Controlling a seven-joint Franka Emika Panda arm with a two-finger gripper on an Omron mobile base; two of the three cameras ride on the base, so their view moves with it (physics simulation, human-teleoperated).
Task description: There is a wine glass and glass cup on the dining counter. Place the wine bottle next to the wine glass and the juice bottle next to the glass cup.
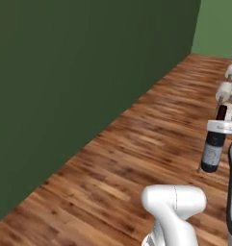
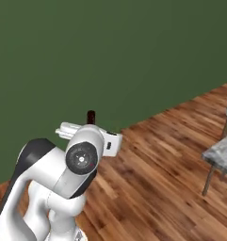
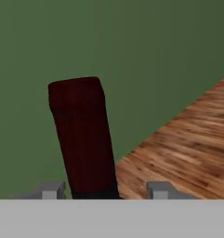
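One wine bottle (image 1: 214,144) hangs at the right of the left view, clear of the floor (image 1: 136,158), clamped in the gripper (image 1: 222,127). Three stools (image 1: 226,90) are cut off at the right edge. In the right view, the arm (image 2: 82,160) hides all but the bottle's red top.

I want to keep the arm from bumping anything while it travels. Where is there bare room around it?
The wooden floor between the green wall and the arm is bare and wide. It is crowded on the arm's right: stools line up beyond the wine bottle in the gripper, and a marble counter corner juts in.
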